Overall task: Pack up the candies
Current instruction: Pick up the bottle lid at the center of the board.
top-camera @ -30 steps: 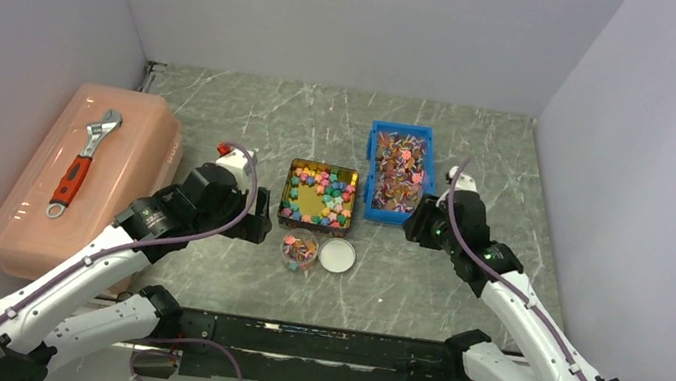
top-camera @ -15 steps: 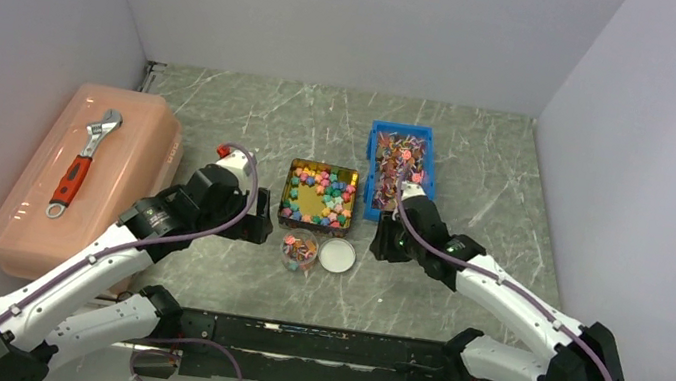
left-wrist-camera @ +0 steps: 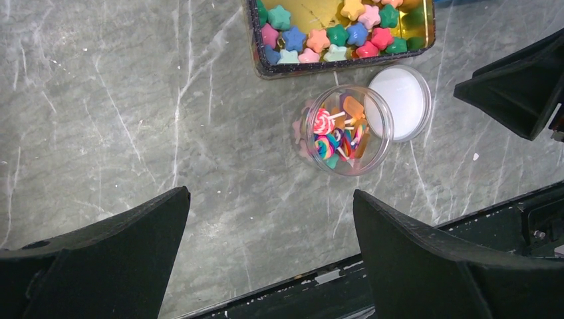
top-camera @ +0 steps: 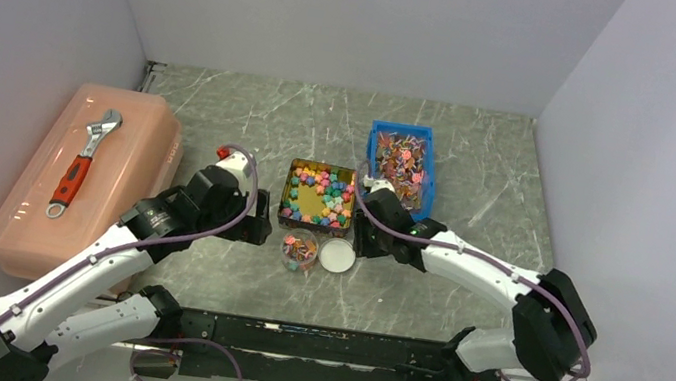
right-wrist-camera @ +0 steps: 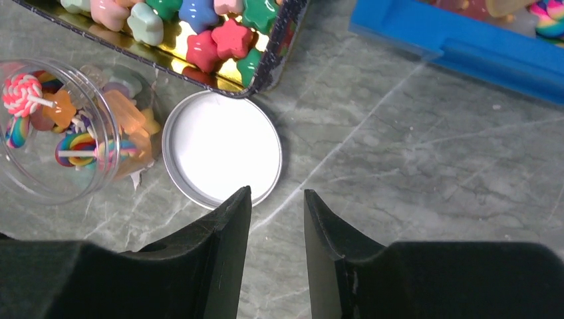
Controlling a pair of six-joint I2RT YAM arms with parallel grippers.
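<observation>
Star-shaped candies [top-camera: 318,193] in mixed pastel colours fill a gold tin [top-camera: 286,190] at the table's middle; they also show as candies [left-wrist-camera: 319,36] in the left wrist view. A clear jar [left-wrist-camera: 346,129] holding small lollipops stands just in front of the tin, its white lid [right-wrist-camera: 223,146] lying flat beside it. My right gripper [right-wrist-camera: 277,193] hovers low at the lid's near right edge, open by a narrow gap with nothing in it. My left gripper [left-wrist-camera: 271,194] is wide open and empty, left of the jar [top-camera: 299,248].
A blue bin [top-camera: 369,160] of wrapped sweets and lollipops sits right of the tin. A pink lidded box [top-camera: 109,207] with a red-handled wrench [top-camera: 83,163] on top stands at the far left. Grey walls enclose the table on three sides.
My right arm swung left and down from the blue bin to the white lid, its jaws narrowing a little. The left arm stayed still.
</observation>
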